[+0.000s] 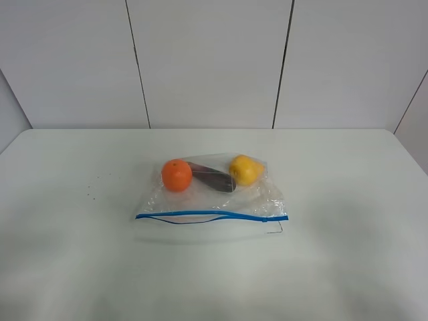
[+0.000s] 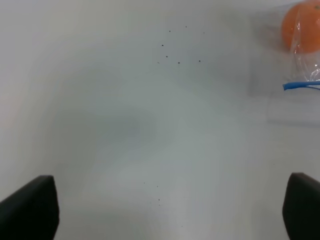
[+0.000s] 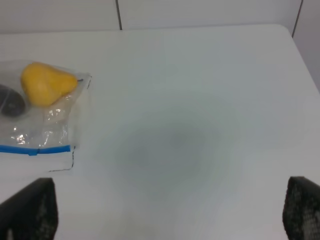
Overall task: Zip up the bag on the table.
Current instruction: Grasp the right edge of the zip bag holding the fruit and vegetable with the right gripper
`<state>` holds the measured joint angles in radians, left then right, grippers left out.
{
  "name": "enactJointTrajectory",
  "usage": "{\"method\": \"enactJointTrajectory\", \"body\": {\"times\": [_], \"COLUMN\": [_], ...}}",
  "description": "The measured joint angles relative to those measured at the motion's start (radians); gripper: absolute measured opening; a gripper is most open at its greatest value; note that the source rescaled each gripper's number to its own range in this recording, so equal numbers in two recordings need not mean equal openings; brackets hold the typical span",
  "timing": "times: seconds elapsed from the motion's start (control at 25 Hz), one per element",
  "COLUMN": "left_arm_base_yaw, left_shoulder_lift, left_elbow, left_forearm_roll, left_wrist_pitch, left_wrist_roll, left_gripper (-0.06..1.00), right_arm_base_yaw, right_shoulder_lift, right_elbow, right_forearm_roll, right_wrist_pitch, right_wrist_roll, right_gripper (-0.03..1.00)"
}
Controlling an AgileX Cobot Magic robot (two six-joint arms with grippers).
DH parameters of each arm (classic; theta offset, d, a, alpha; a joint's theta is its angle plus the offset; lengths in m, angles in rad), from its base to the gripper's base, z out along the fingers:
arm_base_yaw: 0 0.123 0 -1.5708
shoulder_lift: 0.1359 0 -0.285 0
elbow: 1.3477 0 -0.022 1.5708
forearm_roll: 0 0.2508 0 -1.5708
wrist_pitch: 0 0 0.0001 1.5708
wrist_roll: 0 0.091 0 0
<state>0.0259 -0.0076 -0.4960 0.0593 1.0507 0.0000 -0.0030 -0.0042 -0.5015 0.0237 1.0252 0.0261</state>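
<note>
The clear plastic bag (image 1: 261, 200) lies in the middle of the white table (image 1: 348, 267). Inside it are an orange (image 1: 176, 175), a dark purple item (image 1: 212, 179) and a yellow fruit (image 1: 245, 169). The blue zipper strip (image 1: 241, 215) runs along the near edge and gapes at its left-middle part. Neither gripper shows in the exterior view. The left gripper (image 2: 167, 212) is open and empty above bare table, with the bag's left corner (image 2: 302, 86) far off to one side. The right gripper (image 3: 167, 212) is open and empty, with the bag's right end (image 3: 50, 120) off to its side.
Small dark specks (image 1: 90, 194) mark the table left of the bag. A thin dark line (image 1: 275, 231) sticks out at the bag's near right corner. Grey wall panels (image 1: 207, 60) stand behind the table's far edge. The table's rounded far right corner (image 3: 285, 30) shows.
</note>
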Motion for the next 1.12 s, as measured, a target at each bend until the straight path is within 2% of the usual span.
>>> {"method": "enactJointTrajectory", "body": {"times": [0.36, 0.76, 1.0, 1.12], "left_arm_base_yaw": [0.0, 0.0, 0.0, 0.0], "left_shoulder_lift": [0.0, 0.0, 0.0, 0.0], "left_elbow": [0.0, 0.0, 0.0, 0.0], "left_forearm_roll": [0.0, 0.0, 0.0, 0.0], "left_wrist_pitch": [0.0, 0.0, 0.0, 0.0], "left_wrist_roll": [0.0, 0.0, 0.0, 0.0], "left_gripper": [1.0, 1.0, 1.0, 1.0], "right_arm_base_yaw": [0.0, 0.0, 0.0, 0.0], "right_shoulder_lift": [0.0, 0.017, 0.294, 0.486], "right_elbow": [0.0, -0.009, -0.093, -0.129], "right_forearm_roll": [0.0, 0.06, 0.183, 0.265], "right_wrist_pitch": [0.0, 0.001, -0.001, -0.023], "right_wrist_roll": [0.0, 0.003, 0.007, -0.038], "right_gripper": [1.0, 1.0, 1.0, 1.0]}}
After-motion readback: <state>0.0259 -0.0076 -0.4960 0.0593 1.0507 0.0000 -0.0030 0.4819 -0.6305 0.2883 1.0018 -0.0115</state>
